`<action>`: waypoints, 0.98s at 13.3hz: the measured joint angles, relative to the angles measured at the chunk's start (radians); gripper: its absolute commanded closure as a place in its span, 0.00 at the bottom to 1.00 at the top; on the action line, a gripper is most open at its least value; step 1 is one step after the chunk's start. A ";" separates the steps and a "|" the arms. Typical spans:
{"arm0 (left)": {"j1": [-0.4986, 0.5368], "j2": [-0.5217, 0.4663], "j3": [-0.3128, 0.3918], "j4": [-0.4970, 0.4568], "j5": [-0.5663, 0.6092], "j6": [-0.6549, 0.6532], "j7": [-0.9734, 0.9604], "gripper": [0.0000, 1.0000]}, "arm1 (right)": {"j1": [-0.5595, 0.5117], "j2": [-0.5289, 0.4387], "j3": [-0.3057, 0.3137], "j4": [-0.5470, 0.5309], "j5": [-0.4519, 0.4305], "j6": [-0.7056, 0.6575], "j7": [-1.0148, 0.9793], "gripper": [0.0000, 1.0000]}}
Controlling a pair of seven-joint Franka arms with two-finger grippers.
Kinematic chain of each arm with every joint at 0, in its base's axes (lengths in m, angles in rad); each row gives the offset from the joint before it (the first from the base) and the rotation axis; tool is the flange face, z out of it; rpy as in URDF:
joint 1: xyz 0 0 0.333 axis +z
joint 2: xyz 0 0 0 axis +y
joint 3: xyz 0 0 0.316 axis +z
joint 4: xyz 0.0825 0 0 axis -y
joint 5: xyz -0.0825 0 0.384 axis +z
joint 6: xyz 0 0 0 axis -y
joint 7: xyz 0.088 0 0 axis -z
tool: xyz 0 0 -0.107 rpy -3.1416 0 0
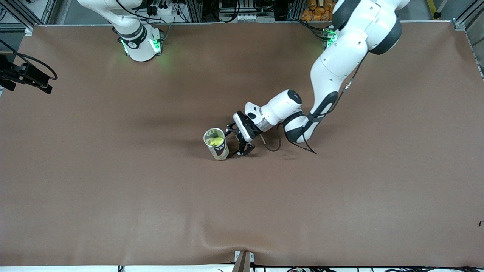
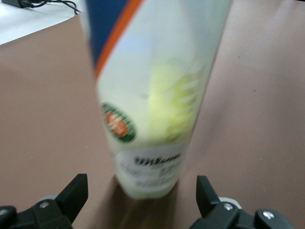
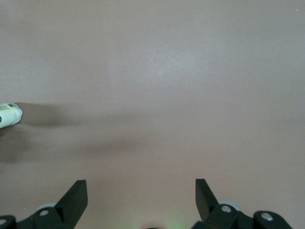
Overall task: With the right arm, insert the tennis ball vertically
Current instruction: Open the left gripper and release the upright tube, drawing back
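A clear tennis ball can (image 1: 216, 144) stands upright near the middle of the brown table, its mouth open at the top. The yellow tennis ball (image 1: 216, 141) rests inside it. In the left wrist view the can (image 2: 152, 95) shows a blue and orange band, and the ball (image 2: 174, 102) glows through its wall. My left gripper (image 1: 237, 141) is low beside the can, open. Its fingers (image 2: 76, 193) are clear of the can's base. My right gripper (image 3: 141, 188) is open over bare table with nothing between its fingers. The can's base (image 3: 9, 116) shows at the edge of that view.
The right arm's base (image 1: 140, 45) stands at the table's back edge, and that arm rises out of the front view. A black cable (image 1: 298, 145) loops from the left arm's wrist down to the table. A black camera mount (image 1: 26, 75) overhangs the right arm's end.
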 measured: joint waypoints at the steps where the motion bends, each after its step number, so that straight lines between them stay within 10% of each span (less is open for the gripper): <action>1: 0.023 -0.002 -0.010 -0.016 0.019 0.000 0.000 0.00 | 0.000 0.001 0.000 0.002 0.001 0.000 -0.004 0.00; 13: 0.342 -0.012 -0.087 -0.043 0.131 -0.035 -0.070 0.00 | 0.000 0.004 0.004 0.003 0.005 -0.008 -0.026 0.00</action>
